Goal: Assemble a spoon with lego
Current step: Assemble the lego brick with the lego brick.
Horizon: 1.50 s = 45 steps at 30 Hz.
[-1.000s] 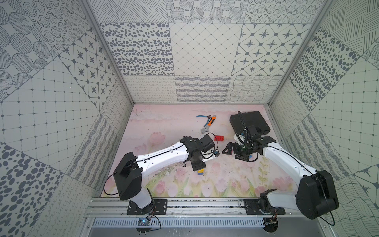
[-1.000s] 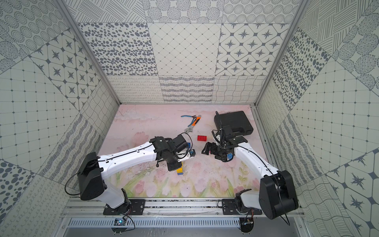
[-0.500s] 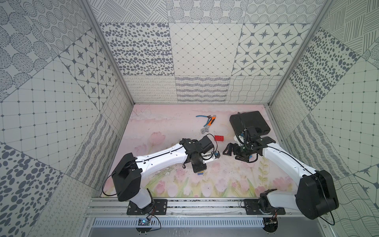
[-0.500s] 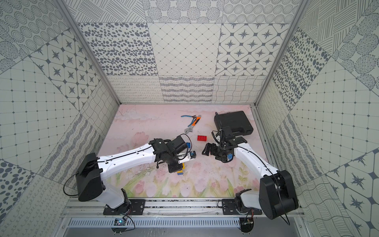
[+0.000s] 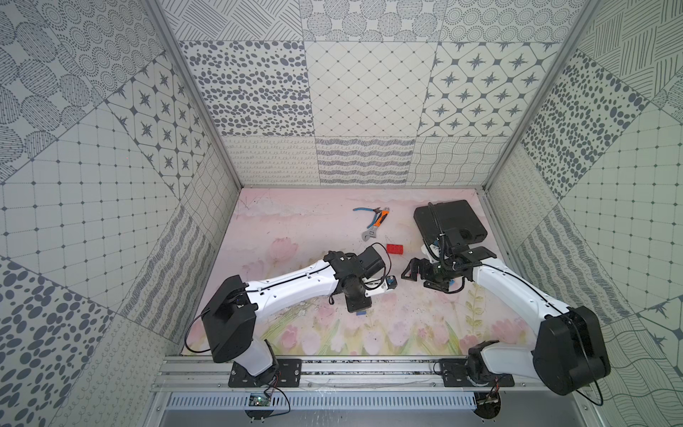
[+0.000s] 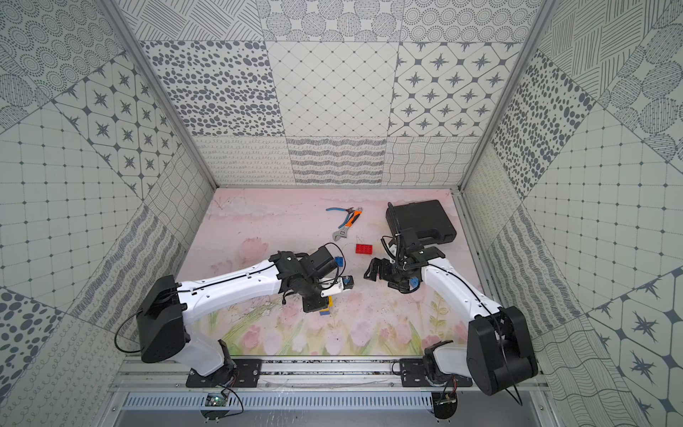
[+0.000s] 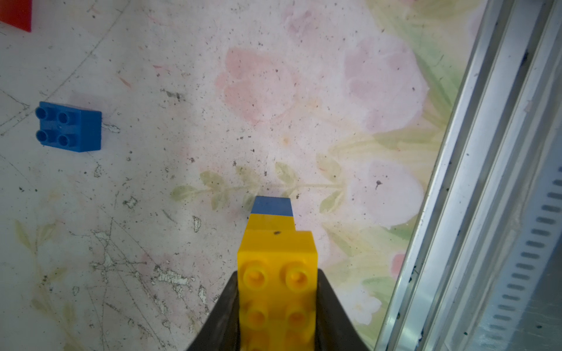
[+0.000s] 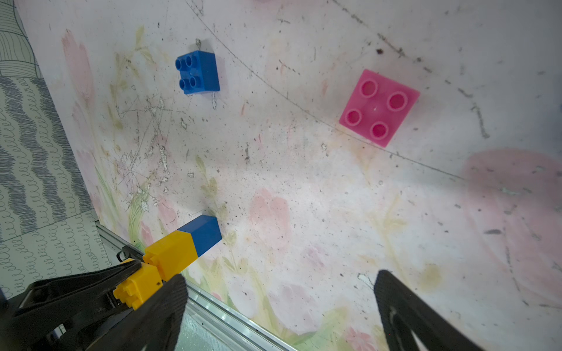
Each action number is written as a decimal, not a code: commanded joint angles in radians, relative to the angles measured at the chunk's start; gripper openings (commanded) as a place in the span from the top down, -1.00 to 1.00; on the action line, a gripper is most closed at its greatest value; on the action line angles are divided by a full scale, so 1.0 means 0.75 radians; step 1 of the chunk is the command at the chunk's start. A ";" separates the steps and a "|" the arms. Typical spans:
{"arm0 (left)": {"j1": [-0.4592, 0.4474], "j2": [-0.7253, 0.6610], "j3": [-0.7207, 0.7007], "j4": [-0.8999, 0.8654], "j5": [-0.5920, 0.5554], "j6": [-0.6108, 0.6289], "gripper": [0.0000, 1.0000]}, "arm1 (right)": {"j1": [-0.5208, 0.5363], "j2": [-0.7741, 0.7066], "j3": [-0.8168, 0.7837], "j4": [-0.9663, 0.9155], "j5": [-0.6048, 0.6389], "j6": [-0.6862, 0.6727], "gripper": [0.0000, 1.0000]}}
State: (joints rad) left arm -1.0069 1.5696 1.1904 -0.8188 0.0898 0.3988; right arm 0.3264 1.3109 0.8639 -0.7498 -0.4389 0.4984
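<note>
**Item 1. Spoon (image 7: 275,243), part-built.** A narrow stack of yellow bricks with a blue brick at the far end. It sits a little below the centre of the frame in a top view (image 6: 327,305), showing from under the left wrist. The blue end points down at the desk (image 5: 295,222); whether it touches cannot be told.

**Item 2. Left tool (image 7: 276,273).** Jaws partly closed, clamped on the yellow end of the spoon, one finger on each side.

**Item 3. Right tool (image 8: 279,276).** Jaws spread wide with nothing between them. It hangs over the desk right of centre in both top views (image 5: 410,271).

**Item 4. Loose lego.**
- Blue brick (image 6: 339,261): square, studs up, just beside the left wrist housing.
- Red brick (image 5: 395,249): oblong, flat on the desk, between the two arms and above them in the frame.
- Pink brick (image 8: 378,108): square, studs up, seen only from the right wrist and well apart from the blue brick.

**Item 5. Other.**
- Pliers (image 5: 366,210) with blue handles and a wrench (image 5: 375,225) with an orange handle lie together above centre.
- A black case (image 5: 449,220) sits at upper right of the desk.
</note>
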 commanded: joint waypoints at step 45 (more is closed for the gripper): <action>0.014 0.014 -0.015 -0.007 0.001 0.123 0.69 | 0.020 0.007 -0.014 0.036 0.043 -0.024 -0.96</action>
State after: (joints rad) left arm -0.9993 1.5845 1.1702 -0.7513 0.0978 0.4702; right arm 0.3367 1.3113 0.8539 -0.7429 -0.4171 0.4934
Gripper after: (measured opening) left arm 0.333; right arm 0.981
